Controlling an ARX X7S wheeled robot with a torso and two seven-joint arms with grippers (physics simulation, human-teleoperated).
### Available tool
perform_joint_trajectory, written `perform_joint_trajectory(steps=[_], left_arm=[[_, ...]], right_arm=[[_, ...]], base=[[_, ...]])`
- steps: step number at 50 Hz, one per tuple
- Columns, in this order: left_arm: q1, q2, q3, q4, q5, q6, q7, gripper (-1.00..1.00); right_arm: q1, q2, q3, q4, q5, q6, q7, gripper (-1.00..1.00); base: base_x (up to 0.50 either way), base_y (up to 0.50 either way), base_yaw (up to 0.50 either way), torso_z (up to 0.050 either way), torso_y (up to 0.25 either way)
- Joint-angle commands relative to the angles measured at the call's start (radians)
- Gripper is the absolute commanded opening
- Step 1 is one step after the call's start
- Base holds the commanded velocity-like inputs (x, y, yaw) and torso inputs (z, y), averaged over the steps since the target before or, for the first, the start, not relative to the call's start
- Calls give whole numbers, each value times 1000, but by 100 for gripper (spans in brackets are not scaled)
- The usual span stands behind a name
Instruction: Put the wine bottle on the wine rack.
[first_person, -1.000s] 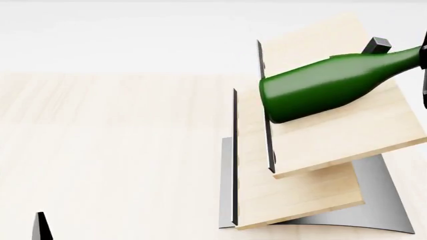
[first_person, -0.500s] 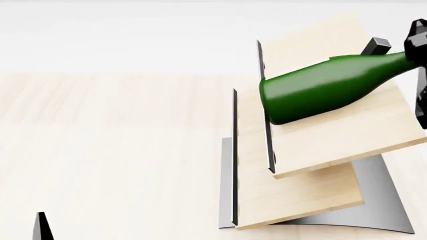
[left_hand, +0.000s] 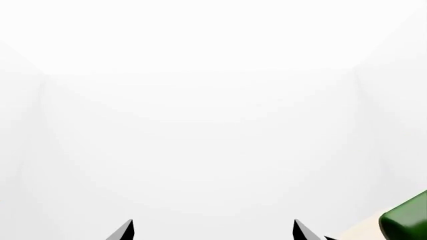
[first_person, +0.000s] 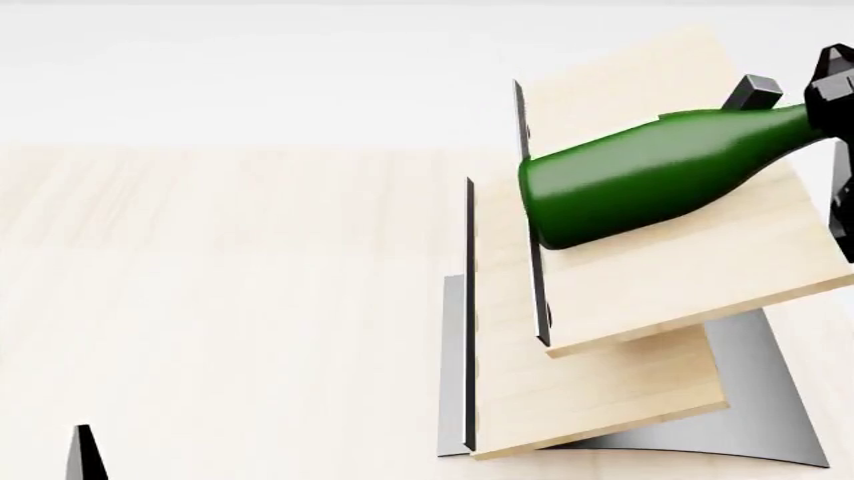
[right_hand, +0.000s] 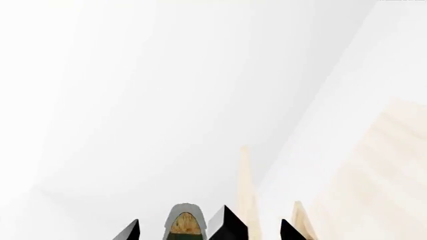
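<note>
The dark green wine bottle (first_person: 641, 175) lies on its side on the top slanted board of the wine rack (first_person: 694, 275). Its base rests against the dark metal edge and its neck points past the black peg (first_person: 754, 92). My right gripper (first_person: 839, 145) is at the neck end, open, with one finger on each side of the neck. In the right wrist view the gripper (right_hand: 210, 231) has the tan cork top (right_hand: 183, 226) and the peg (right_hand: 227, 224) between its tips. My left gripper (left_hand: 212, 231) is open and empty, with the bottle's base (left_hand: 407, 222) off to one side.
The rack has a lower pale board (first_person: 601, 400) and a curved grey metal base (first_person: 767, 400), standing on a light wood table (first_person: 227, 280). One left fingertip (first_person: 84, 455) shows near the table's front left. White walls lie behind.
My right gripper has come a little further into view at the right edge by the bottle's neck. The bottle has barely shifted on the top board. The left arm has stayed still.
</note>
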Motion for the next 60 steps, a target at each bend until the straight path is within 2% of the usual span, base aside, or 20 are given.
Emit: perform_joint_trajectory(steps=[1,16,40,48,60], left_arm=[[0,-2,1,1,0,-1,-3,100],[-3,-3,5,0,1,-1,-5,100],[-1,-6,11,4,6,-3,-9,100],[-2,-7,12,3,6,-3,-11,100],[-4,-9,15,2,6,-3,-12,100]], right_arm=[[-22,14,17,-58,7,-13,31,100],[-72,71,76,-166,37,-46,82,100],[-107,121,121,-136,57,-49,31,100],[-189,152,180,-329,76,-114,149,100],[-224,167,212,-353,91,-133,155,100]], base=[[0,0,0,0,0],[0,0,0,0,0],[0,0,0,0,0],[0,0,0,0,0],[0,0,0,0,0]])
